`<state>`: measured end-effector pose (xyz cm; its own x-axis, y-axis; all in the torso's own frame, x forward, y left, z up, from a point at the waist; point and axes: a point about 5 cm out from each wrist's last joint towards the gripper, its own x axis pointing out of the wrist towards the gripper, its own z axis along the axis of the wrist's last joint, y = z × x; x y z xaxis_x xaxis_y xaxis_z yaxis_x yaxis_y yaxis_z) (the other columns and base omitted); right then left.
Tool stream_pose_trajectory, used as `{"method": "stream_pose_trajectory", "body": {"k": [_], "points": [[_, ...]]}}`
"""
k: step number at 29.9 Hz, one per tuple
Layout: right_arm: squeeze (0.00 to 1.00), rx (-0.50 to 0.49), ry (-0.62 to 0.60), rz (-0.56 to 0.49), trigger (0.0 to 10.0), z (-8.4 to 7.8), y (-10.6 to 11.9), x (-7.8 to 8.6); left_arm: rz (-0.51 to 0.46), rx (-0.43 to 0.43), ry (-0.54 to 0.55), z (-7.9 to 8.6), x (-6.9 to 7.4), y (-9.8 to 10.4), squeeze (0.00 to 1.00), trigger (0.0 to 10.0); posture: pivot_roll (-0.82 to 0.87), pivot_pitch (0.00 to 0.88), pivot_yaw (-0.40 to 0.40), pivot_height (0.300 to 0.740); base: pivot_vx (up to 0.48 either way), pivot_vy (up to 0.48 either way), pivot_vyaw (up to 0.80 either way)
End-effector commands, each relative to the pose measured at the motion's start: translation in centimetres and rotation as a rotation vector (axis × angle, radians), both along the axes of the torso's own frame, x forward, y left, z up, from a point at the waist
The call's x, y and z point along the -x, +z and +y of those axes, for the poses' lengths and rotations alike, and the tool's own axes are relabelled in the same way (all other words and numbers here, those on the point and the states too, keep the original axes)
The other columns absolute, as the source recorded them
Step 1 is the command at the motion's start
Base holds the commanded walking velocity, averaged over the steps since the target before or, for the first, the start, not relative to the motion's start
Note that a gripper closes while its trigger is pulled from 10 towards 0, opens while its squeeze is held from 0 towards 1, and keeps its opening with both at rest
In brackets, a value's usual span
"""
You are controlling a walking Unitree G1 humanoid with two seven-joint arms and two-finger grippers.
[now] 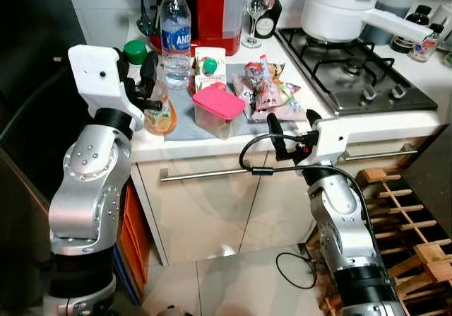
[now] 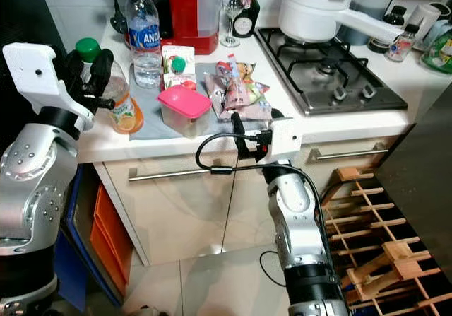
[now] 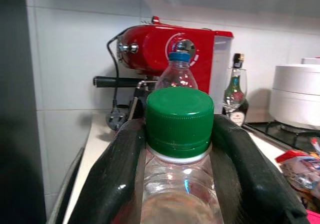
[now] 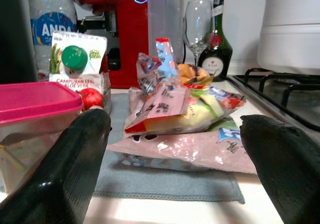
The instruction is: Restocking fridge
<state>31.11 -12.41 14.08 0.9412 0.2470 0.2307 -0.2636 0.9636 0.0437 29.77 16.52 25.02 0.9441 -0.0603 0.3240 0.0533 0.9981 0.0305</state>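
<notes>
Two fingers of the left gripper [image 3: 180, 149] pinch the juice bottle [image 1: 159, 114] on the counter's [image 1: 367, 126] left edge, so lift straight; right gripper [image 4: 175, 159] waits wide open, empty.

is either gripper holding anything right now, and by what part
The left gripper grips the green-capped bottle at its neck, just under the cap. The right gripper is open, holding nothing.

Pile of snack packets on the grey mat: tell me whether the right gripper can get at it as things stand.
Probably yes. The right gripper hangs open at the counter edge facing the pile of snack packets, nothing between them.
</notes>
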Motion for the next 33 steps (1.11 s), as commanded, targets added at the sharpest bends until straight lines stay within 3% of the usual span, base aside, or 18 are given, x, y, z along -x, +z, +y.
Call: {"method": "stream_pose_trajectory", "body": {"k": [1,16,33], "points": [[0.00,0.004,-0.008,-0.010,10.0,-0.3,0.1,-0.2,0.039,-0.021,0.031,-0.2,-0.4,-0.9,0.00,10.0,0.02,0.000,-0.026,0.740,0.000,0.000,0.00],[0.00,0.008,0.027,0.068,10.0,0.4,-1.4,-0.4,0.072,-0.018,0.066,-1.2,-1.2,-3.0,0.00,10.0,0.01,0.000,-0.016,0.740,-0.203,0.000,0.00],[0.00,0.029,0.039,0.098,10.0,0.4,-2.4,-0.4,0.087,-0.018,0.066,-2.1,-1.2,-4.1,0.00,10.0,0.00,0.000,-0.020,0.740,-0.357,0.000,0.00]]}}
